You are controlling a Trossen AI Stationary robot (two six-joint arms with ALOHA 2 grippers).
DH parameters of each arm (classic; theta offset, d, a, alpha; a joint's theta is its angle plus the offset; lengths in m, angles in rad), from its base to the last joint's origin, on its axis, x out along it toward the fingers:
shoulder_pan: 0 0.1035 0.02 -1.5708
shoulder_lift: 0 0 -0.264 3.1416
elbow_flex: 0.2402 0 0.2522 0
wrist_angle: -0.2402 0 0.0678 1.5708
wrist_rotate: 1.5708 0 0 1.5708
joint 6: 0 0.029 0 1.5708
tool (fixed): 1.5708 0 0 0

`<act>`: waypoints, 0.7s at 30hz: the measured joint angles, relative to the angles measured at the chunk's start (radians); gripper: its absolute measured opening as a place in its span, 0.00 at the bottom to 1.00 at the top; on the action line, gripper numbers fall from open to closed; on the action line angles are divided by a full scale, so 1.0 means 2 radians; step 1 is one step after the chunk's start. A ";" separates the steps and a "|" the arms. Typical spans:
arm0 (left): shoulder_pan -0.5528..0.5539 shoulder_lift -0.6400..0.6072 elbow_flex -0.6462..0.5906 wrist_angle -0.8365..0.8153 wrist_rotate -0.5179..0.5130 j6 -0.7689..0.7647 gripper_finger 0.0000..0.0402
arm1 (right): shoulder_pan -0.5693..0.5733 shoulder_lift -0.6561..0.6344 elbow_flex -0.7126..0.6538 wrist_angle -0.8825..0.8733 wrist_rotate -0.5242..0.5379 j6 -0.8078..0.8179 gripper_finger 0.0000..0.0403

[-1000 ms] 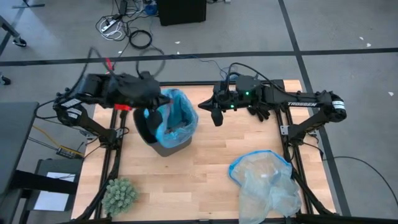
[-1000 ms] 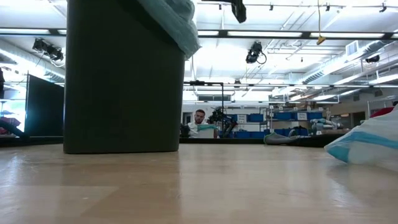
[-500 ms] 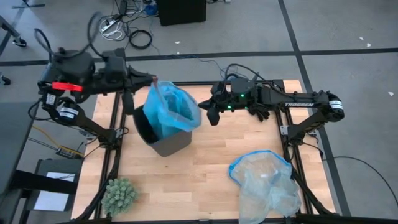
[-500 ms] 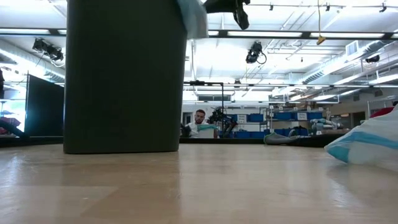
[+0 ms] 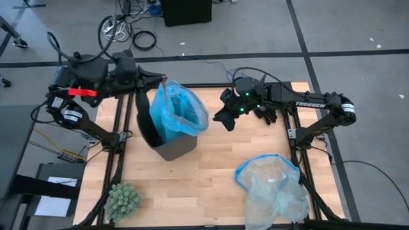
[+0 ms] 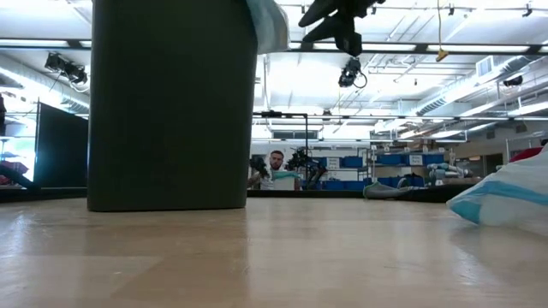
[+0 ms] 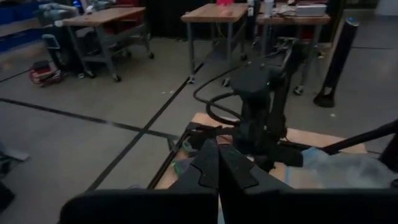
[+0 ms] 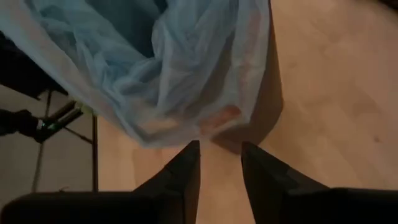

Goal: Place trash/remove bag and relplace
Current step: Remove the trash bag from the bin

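A dark bin (image 5: 171, 145) stands at the table's far left, with the bright blue bag (image 5: 182, 114) in it. The bag's mouth is raised above the bin's rim. My left gripper (image 5: 161, 83) reaches in from the table's left and is shut on the bag's far-left rim. My right gripper (image 5: 225, 119) hovers open just right of the bag and touches nothing. In the right wrist view the bag (image 8: 168, 74) lies ahead of the parted fingers (image 8: 186, 165). The low view shows the bin (image 6: 171, 103) with the bag (image 6: 270, 21) over its rim. No trash is in view. My left gripper pinches the bag's rim at its far-left part (image 5: 165, 89) between its two shut fingers. It comes in about level from the table's left. The rim is drawn up into a peak at the fingers. The rest of the bag stays in the bin.
A paler, clearer plastic bag (image 5: 273, 188) lies at the table's near right, also seen in the low view (image 6: 505, 197). A green spiky ball (image 5: 123, 200) sits at the near left. A person (image 6: 274, 167) sits in the room far behind the table.
My left gripper has risen and drawn back toward the table's far left with the bag's rim, pulling that side up out of the bin. The bag's mouth now stands higher and wider. My right gripper has tipped downward toward the bag's right side and opened.
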 joint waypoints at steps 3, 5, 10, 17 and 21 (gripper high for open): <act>0.000 0.003 -0.012 0.002 -0.016 0.000 0.00 | -0.005 -0.001 0.000 -0.003 -0.008 0.008 0.27; 0.000 0.007 -0.020 0.007 -0.017 -0.001 0.00 | -0.009 -0.001 0.000 0.002 -0.012 0.019 0.25; 0.000 0.008 -0.031 0.010 -0.024 0.000 0.00 | -0.015 -0.001 0.000 0.017 -0.014 0.028 0.21; 0.000 0.006 -0.024 0.052 -0.042 0.015 0.00 | -0.021 0.003 0.000 0.052 -0.031 0.025 0.22; 0.000 0.004 -0.014 0.074 -0.042 0.041 0.00 | -0.020 0.018 -0.001 0.059 -0.050 0.023 0.23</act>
